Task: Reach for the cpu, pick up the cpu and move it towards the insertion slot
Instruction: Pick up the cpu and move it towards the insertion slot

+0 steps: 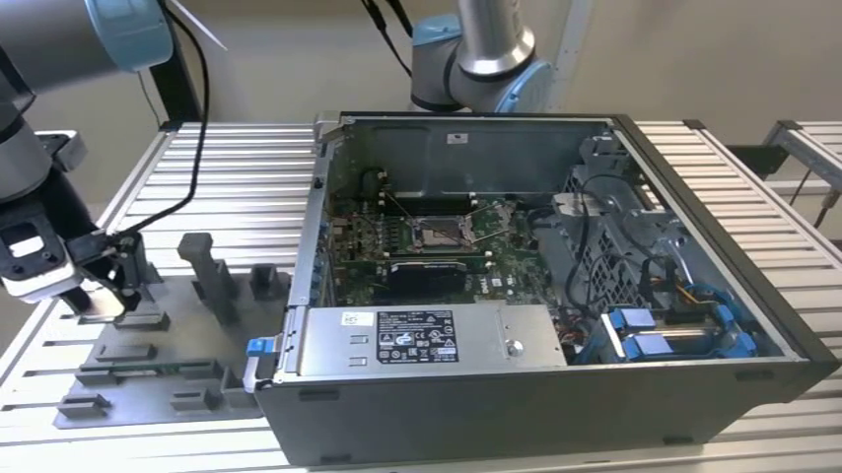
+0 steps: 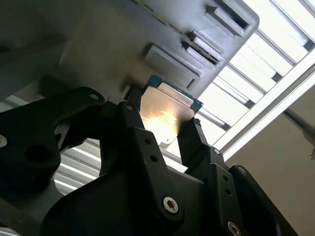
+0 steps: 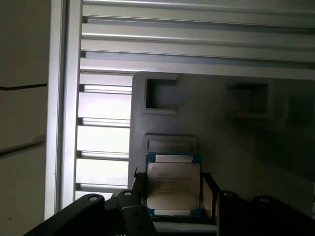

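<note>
The cpu [image 3: 173,184], a small silvery square chip with a thin green edge, sits between my gripper's [image 3: 174,196] two black fingers in both wrist views. The gripper [image 2: 162,123] is shut on the cpu [image 2: 167,105], with one finger against each side. The chip hangs just over a shallow recess of the grey plastic tray [image 3: 231,142]. In the exterior view the gripper [image 1: 108,294] is low over that tray [image 1: 145,379] at the exterior view's left. The insertion slot [image 1: 441,234], a silver-framed socket on the green board, lies inside the open computer case, far towards the exterior view's right of the gripper.
The open computer case [image 1: 553,394] has tall walls between the tray and the socket. Upright grey posts [image 1: 208,271] stand on the tray beside the gripper. A second arm's base [image 1: 474,59] rises behind the case. The slatted metal table [image 1: 237,168] lies underneath.
</note>
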Robot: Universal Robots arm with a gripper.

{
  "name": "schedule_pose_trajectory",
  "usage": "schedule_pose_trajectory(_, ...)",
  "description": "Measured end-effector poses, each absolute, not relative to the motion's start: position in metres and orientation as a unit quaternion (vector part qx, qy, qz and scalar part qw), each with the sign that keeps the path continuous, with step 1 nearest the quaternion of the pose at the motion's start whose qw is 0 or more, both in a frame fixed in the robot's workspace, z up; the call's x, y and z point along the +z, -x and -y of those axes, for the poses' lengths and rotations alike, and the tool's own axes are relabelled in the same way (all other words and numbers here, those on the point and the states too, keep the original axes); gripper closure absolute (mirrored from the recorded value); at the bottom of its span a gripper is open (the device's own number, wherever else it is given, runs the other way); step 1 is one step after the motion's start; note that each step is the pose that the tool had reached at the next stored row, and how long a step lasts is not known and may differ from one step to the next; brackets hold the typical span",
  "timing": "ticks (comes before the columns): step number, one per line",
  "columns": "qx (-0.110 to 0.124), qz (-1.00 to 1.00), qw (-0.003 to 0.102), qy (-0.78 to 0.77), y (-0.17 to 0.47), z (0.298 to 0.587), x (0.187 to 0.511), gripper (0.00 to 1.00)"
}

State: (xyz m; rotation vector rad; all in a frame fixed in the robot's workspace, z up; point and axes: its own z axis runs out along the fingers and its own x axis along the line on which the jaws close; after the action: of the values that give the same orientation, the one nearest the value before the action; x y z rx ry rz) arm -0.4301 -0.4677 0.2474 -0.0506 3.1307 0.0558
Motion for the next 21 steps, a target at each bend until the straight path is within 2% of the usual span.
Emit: schedule_pose_trajectory(21, 0.018, -1.000, 0.005, 0.016, 0.430, 0.468, 0.277, 1.00)
